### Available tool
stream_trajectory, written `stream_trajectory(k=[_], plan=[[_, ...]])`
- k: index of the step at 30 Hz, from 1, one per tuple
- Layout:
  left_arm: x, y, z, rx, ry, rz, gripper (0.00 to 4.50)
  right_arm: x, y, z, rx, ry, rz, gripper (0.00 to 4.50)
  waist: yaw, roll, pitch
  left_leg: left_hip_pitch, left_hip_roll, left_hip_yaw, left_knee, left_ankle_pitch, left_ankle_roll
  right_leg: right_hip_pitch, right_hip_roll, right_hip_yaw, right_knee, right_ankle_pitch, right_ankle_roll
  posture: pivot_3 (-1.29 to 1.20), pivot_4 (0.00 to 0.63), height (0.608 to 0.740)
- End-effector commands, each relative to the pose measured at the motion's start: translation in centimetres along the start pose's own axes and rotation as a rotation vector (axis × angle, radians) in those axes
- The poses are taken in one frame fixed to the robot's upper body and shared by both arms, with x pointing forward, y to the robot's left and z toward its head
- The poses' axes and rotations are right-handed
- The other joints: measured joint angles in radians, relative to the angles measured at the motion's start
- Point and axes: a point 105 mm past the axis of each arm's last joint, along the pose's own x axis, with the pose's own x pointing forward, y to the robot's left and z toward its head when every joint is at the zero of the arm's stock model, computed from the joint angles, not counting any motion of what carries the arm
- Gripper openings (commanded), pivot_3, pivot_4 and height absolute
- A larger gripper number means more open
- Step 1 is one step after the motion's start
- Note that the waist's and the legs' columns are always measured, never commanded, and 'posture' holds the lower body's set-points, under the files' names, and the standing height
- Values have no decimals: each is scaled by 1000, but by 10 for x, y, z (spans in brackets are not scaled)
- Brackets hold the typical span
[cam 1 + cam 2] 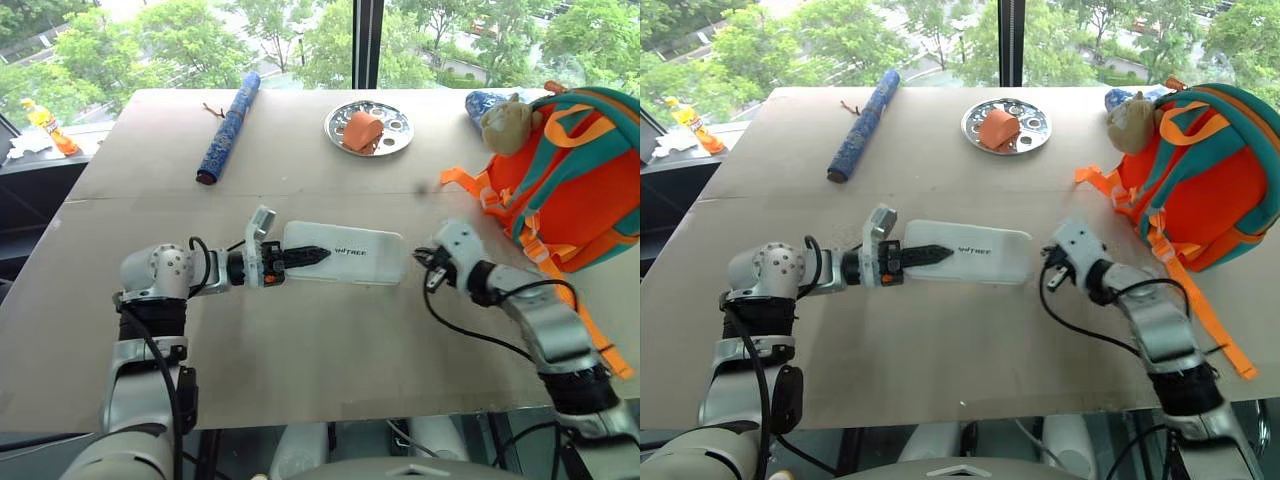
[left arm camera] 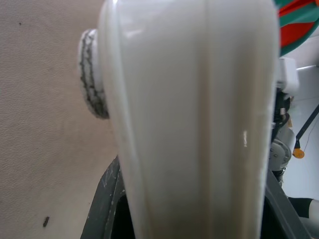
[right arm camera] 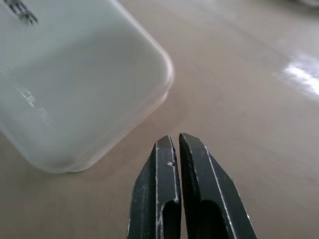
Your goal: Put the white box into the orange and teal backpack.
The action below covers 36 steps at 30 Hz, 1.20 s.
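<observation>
1. Left eye view: the box (image 1: pixel 345 253) is held at centre frame above the desk (image 1: pixel 300 350). The left end effector (image 1: pixel 300 256) reaches in from the left and pinches the box's left end, one black finger across the lid. That looks like an end grip chosen so the box can be lifted lengthwise. The right end effector (image 1: pixel 428 270) sits just right of the box, apart from it. The backpack (image 1: pixel 570 175) stands at the right edge, well apart from the box.

2. Right eye view: the same layout. A plate (image 1: pixel 1006 126) and a blue roll (image 1: pixel 862 126) lie along the upper part, clear of the likely path to the backpack.

3. Left wrist view: the box's edge runs up the frame between the fingers (image 2: pixel 102 199), confirming the pinch.

4. Right wrist view: the right fingers are pressed together, empty, beside the box's rounded corner. It is probably moving away towards the backpack.
</observation>
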Motion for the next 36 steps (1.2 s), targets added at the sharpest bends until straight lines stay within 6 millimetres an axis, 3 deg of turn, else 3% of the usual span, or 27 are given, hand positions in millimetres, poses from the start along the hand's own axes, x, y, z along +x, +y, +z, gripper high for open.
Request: stream_trajectory(k=[1,6,7,9,11,13,18,20,23,26,27,28,29,32,35,36], plan=[[-5,-15,1,11,-24,-46,1085,-48,-15,44,-2,-144,-113,849,-1,0,0,0,0,0,0,0,0,0,0,0,0,0,0,0,150,731],[-10,-29,8,35,-113,-95,1085,-114,-38,54,74,-146,-367,3122,7,0,0,-1,0,-6,0,0,0,0,0,-1,0,0,0,0,150,731],[-10,-34,12,36,-146,-119,1085,-124,-36,51,92,-124,-376,3741,7,0,0,-1,0,-6,0,0,0,0,0,-1,0,0,0,0,150,731],[-8,-44,17,48,-186,-164,1085,-135,-35,45,163,-96,-396,4491,14,0,0,0,-1,-6,0,0,0,0,0,-1,0,0,0,0,150,731],[-4,-54,19,70,-210,-200,1085,-141,-43,40,215,-79,-452,4500,17,0,0,0,-1,-6,0,0,0,0,0,0,0,0,0,0,150,731],[2,-64,19,80,-219,-239,1085,-144,-66,37,255,-80,-569,4500,16,0,0,0,-1,-5,0,0,0,0,0,1,1,0,0,0,150,731],[5,-74,17,96,-215,-284,1085,-127,-100,38,352,-135,-630,4500,3,-1,0,1,-1,1,0,0,0,0,1,4,1,0,0,0,150,731],[2,-75,23,95,-244,-279,1085,-103,-126,38,363,-156,-644,4500,-5,-1,0,1,-1,1,-1,0,0,0,1,3,1,0,0,0,150,731],[0,-72,30,99,-292,-247,1085,-72,-146,42,351,-186,-596,4500,-9,-1,1,2,-2,4,-1,0,1,-1,1,6,1,0,0,0,150,731],[-2,-72,34,97,-328,-240,1085,-53,-148,53,357,-245,-505,3669,-4,0,1,1,-2,3,-2,0,0,-2,1,4,1,0,0,0,150,731],[-2,-72,35,97,-334,-239,1085,-48,-147,55,352,-251,-479,3139,-3,0,1,0,-2,3,-2,0,0,-3,1,4,0,0,0,0,150,731],[-3,-72,34,100,-337,-234,1085,-45,-148,55,343,-247,-471,3139,-3,0,1,0,-2,2,-3,0,0,-3,0,3,0,0,0,0,150,731],[-3,-72,34,102,-342,-230,1085,-42,-147,54,330,-240,-457,2412,-3,0,1,-1,-2,3,-3,0,0,-3,0,3,0,0,0,0,150,731],[-5,-72,35,102,-373,-221,1085,-42,-147,53,283,-247,-429,1218,-3,0,1,-2,-2,3,-3,0,0,-3,0,3,-1,0,0,0,150,731],[-9,-73,40,102,-419,-217,1085,-49,-134,67,226,-319,-322,58,-2,0,1,-2,-2,3,-3,0,0,-3,0,3,-1,0,1,0,150,731],[-12,-73,45,95,-447,-221,1085,-55,-122,77,210,-366,-232,24,-3,0,1,-1,-2,2,-3,0,0,-3,0,3,-2,-1,2,0,150,731]])
